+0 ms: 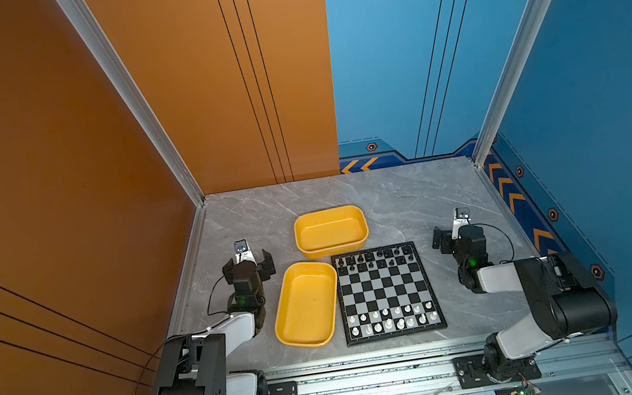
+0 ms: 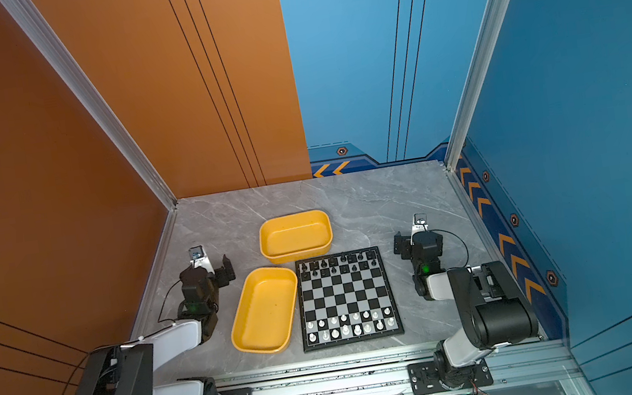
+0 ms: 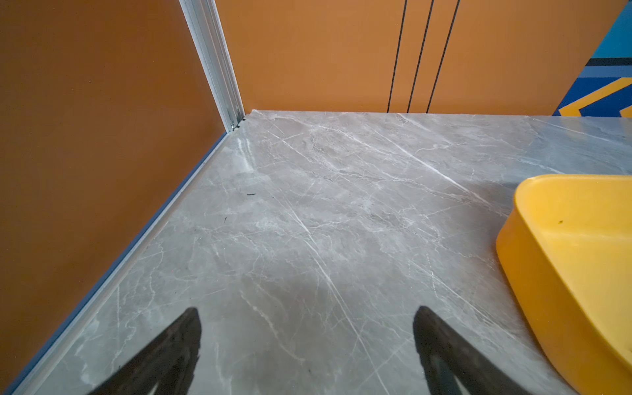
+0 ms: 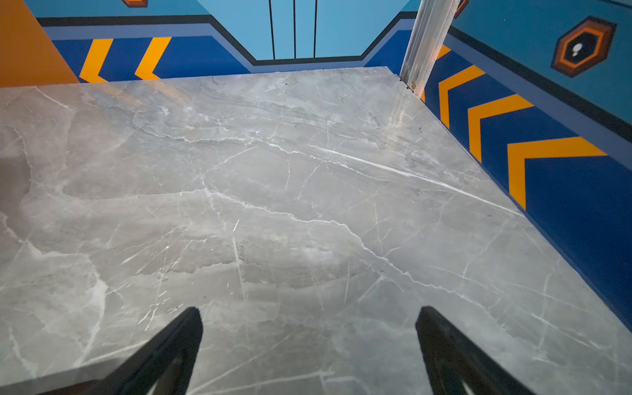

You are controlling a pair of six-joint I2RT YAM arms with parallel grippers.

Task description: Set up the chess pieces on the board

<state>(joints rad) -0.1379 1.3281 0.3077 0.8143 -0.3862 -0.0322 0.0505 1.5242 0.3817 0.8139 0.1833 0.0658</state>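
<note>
Grey marble tabletop point(image 1: 411, 202) between orange and blue walls point(image 1: 207, 96). Near its front, between the arms, the board point(image 1: 385, 286), just beside two empty yellow trays point(image 1: 306, 305). Standing on it: black chess pieces point(image 1: 361, 259) across the two far rows, white ones point(image 1: 387, 325) across the two near rows. Spread wide and empty over bare marble: left gripper point(image 3: 306, 314) and right gripper point(image 4: 309, 314), either side of the board. Probably light, rigid, slick, easily toppled; best pinched from above, at the narrow waist over the round base.
</note>
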